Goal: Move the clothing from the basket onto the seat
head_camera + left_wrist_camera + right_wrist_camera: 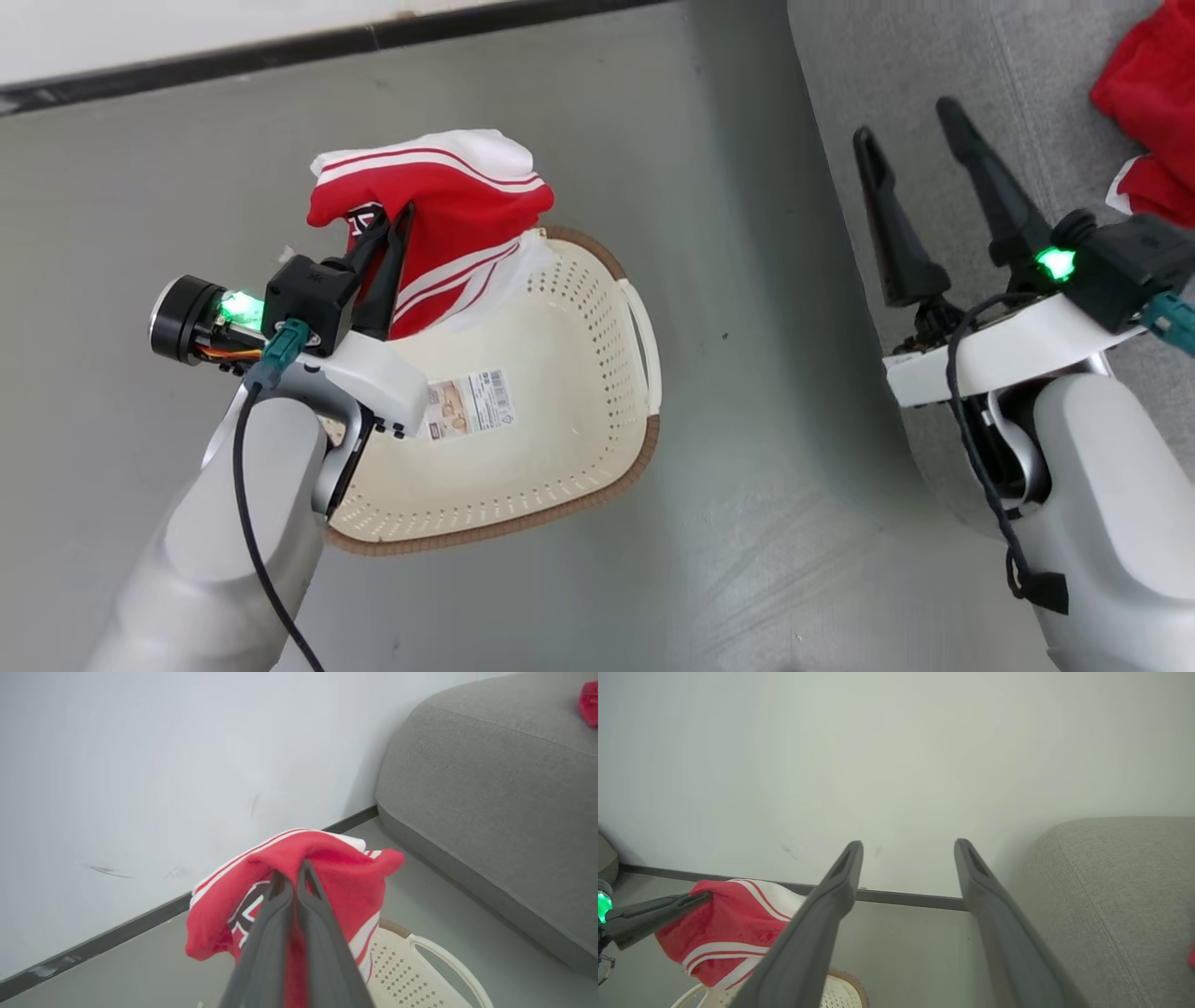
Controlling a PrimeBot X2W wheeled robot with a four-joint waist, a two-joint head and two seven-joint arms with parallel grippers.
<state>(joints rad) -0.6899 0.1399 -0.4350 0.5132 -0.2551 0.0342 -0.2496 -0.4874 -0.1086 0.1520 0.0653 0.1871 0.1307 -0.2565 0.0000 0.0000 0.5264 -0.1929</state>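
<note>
My left gripper is shut on a red garment with white stripes, lifted above the far rim of the cream basket. Its lower end still hangs into the basket. In the left wrist view the closed fingers pinch the red cloth. The basket's bottom shows a barcode label. My right gripper stands open and holds nothing, over the edge of the grey seat. More red clothing lies on the seat at the far right. The right wrist view shows the held garment at lower left.
A white wall with a dark baseboard runs behind the basket. Grey floor separates the basket from the seat's rounded side.
</note>
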